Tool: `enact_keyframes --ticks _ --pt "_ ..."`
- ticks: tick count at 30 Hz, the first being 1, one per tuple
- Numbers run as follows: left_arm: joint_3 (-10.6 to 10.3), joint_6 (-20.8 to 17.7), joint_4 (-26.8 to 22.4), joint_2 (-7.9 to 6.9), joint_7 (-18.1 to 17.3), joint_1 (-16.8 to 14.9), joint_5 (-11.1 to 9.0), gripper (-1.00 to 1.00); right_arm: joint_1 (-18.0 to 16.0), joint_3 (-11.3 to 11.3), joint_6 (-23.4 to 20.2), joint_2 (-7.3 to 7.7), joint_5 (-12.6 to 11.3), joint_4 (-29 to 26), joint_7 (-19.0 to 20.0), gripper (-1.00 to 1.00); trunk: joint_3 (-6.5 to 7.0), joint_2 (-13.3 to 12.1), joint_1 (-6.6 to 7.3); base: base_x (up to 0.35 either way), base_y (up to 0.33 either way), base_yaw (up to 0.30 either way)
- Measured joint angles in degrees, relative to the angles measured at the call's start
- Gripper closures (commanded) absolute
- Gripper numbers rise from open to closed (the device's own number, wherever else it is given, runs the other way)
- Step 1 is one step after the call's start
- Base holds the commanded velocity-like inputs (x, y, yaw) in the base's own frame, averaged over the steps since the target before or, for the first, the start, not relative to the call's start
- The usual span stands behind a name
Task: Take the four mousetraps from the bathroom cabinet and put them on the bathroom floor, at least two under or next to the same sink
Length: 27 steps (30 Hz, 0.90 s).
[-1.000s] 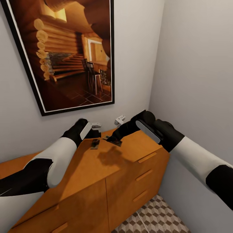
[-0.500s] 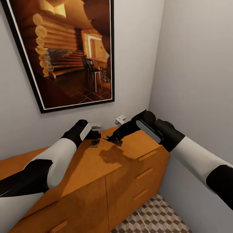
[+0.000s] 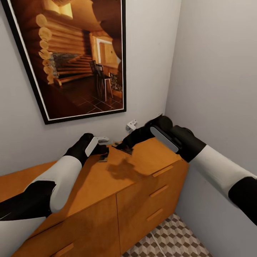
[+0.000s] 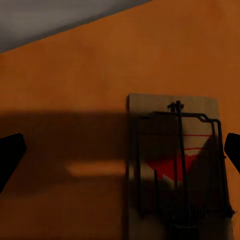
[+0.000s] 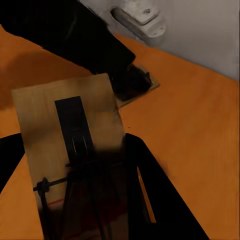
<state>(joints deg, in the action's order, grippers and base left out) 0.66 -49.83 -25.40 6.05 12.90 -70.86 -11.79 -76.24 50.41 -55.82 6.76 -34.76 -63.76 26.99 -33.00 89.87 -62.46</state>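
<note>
Since the earlier frames, the right gripper [image 3: 125, 147] has risen slightly from the cabinet [image 3: 142, 178] top with its mousetrap, and the left gripper [image 3: 104, 152] has edged left and down.

Head view: the right arm reaches across the back of the orange-brown cabinet, its gripper carrying a mousetrap [image 3: 124, 149] tilted just above the wood, with its shadow on the top below. The left gripper sits just beside it, over a second mousetrap [image 3: 104, 157] lying flat on the cabinet top. A white piece of the right gripper's own wrist shows just behind it, below a framed picture [image 3: 71, 57]. Cube-patterned bathroom floor [image 3: 171, 239] shows at the cabinet's foot.

Left wrist view: the flat mousetrap [image 4: 175, 165], with dark wire and red mark, lies on the cabinet top [image 4: 75, 90] between the two dark fingertips [image 4: 10, 155], nearer one of them; the fingers stand wide apart and grip nothing.

Right wrist view: the right gripper's fingers [image 5: 150, 180] are closed on the held mousetrap [image 5: 70, 145], which extends forward from them. Beyond its far end, the left gripper [image 5: 131, 82] rests over the other mousetrap [image 5: 150, 82], with the left gripper's own white wrist piece past it.
</note>
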Motion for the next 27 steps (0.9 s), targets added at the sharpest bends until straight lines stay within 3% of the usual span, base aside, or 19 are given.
enact_keyframes --ticks 4,12,27 --pt "0.0 -0.9 -0.8 -0.13 0.2 0.3 -0.1 -1.00 -1.3 -1.3 1.1 0.17 0.3 -1.3 0.2 1.00 0.00 0.0 0.00 0.000 0.000 0.000" --pt "0.0 -2.7 -1.3 -0.09 0.2 0.3 1.3 -1.00 -3.8 -3.9 -1.5 1.25 0.3 -3.9 0.1 1.00 0.00 0.0 0.00 0.000 0.000 0.000" --pt "0.0 -2.8 -1.3 0.01 0.2 0.3 1.7 -1.00 -4.0 -8.7 -1.8 1.59 0.2 -8.7 -0.3 1.00 0.00 0.0 0.00 0.000 0.000 0.000"
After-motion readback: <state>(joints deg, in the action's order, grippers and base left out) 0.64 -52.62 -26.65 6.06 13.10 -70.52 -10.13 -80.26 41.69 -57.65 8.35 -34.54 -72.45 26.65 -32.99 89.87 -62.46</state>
